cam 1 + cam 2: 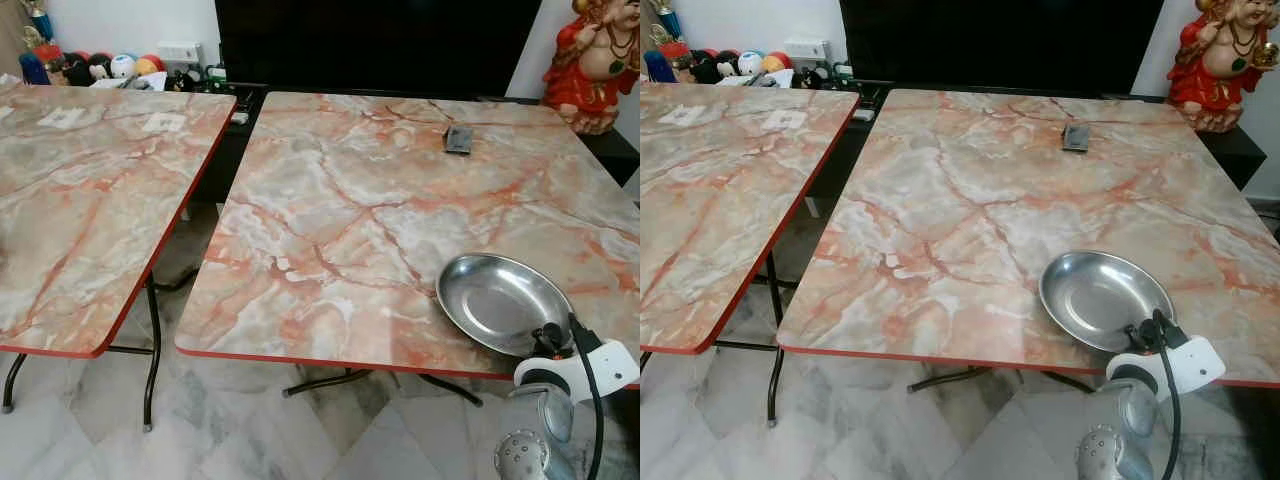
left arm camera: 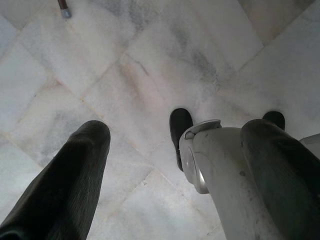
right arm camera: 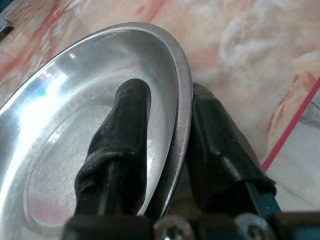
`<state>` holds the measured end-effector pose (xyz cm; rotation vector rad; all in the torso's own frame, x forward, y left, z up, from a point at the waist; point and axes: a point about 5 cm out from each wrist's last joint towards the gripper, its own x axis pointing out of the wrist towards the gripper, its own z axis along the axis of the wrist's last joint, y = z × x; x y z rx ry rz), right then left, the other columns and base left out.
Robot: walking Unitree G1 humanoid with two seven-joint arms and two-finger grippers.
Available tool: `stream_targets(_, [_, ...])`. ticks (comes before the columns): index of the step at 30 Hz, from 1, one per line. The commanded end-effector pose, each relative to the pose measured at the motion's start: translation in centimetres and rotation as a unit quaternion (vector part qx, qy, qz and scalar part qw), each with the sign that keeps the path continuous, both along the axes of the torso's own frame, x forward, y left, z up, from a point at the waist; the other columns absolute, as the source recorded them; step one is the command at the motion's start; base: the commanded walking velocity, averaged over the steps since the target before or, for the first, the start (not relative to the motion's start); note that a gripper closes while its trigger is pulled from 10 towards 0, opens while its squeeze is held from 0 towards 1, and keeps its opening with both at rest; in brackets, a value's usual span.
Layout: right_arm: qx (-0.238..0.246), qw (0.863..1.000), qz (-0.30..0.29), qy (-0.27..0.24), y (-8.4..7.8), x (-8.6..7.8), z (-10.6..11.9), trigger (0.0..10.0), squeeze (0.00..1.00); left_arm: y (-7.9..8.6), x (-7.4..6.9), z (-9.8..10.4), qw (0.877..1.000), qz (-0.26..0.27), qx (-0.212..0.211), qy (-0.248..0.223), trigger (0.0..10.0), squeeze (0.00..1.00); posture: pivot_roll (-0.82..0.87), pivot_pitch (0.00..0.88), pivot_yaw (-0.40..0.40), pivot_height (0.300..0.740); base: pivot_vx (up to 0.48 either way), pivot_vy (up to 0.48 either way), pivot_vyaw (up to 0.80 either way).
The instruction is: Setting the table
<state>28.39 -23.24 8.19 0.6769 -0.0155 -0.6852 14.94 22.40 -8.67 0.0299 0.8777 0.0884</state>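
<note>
Marble-patterned folding table (image 1: pixel 330 210) with a red edge fills the middle of the head camera's view, and every place below is given relative to it. Near its front right corner sits a shallow steel plate (image 1: pixel 497 300), shiny and empty, resting just inside the table's front edge. The right gripper (image 3: pixel 167 145) reaches up from below that edge and pinches the plate's near rim: one black finger lies inside the bowl of the plate, the other outside beneath the rim, so the thin metal lip is clamped between them. This rim pinch looks chosen because the plate is too wide and flat to take any other way, and it lets the arm slide or set the plate down without tipping it.

The left gripper (image 2: pixel 175 150) hangs idle off the table, pointed at the white marble floor, its two fingers spread apart and holding nothing.

Toward the table's far edge lies a small dark squarish object (image 1: pixel 458 140). Beyond the far right corner stands a red and gold figurine (image 1: pixel 592 60). A second matching table (image 1: pixel 90 190) stands just to the left, with a narrow gap between.

The plate appears placed but not yet released.
</note>
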Motion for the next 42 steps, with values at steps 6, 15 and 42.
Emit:
stream_targets(6, [0.001,1.000,0.014,0.011,0.5,-0.1,-0.2,10.0,0.37,-0.3,-0.8,-0.5,1.000,-0.005,-0.001,0.020,10.0,0.00,-0.02,0.114,-0.046,0.740,0.000,0.000,0.00])
stream_targets(15, [-0.024,0.999,0.030,0.015,0.7,-0.5,0.3,10.0,0.36,-0.9,-0.6,-0.5,1.000,-0.009,-0.005,0.019,10.0,0.00,-0.04,0.102,-0.053,0.740,0.000,0.000,0.00])
stream_targets(42, [-0.018,0.998,0.033,0.042,-0.4,-1.1,-0.7,10.0,0.38,-1.1,-0.4,-0.5,1.000,-0.012,-0.006,0.019,10.0,0.00,-0.04,0.105,-0.058,0.740,0.000,0.000,0.00])
